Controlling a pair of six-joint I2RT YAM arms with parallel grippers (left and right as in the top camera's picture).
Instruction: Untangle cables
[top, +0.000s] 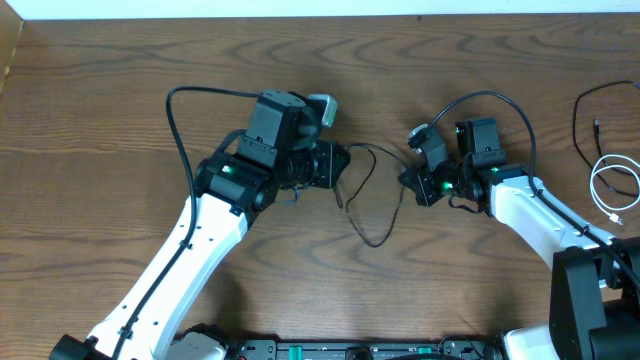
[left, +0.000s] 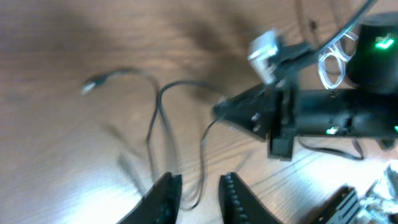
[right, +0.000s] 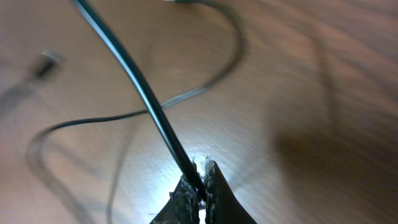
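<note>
Overhead, centre of frame: black cable (top: 376, 243) on the wooden table (top: 100, 100). Lies as a slack loop between the two grippers and sags toward the lower middle.

Right gripper (top: 404, 184), right of centre: clenched on the black cable. Right wrist view confirms this. Fingertips pressed together at bottom centre (right: 202, 167), with the cord rising from between them toward upper left. More of the same cord curves across the table behind, blurred.

Left gripper (top: 343, 165), left of centre: released. Left wrist view shows jaws parted a little at the bottom edge (left: 199, 178). Cord runs down into the gap, not seen pinched. Small plug end (left: 93, 85) rests on the wood at upper left of that view.

White cable (top: 596, 185): coiled at the far right edge of the overhead frame, well apart from both grippers.
</note>
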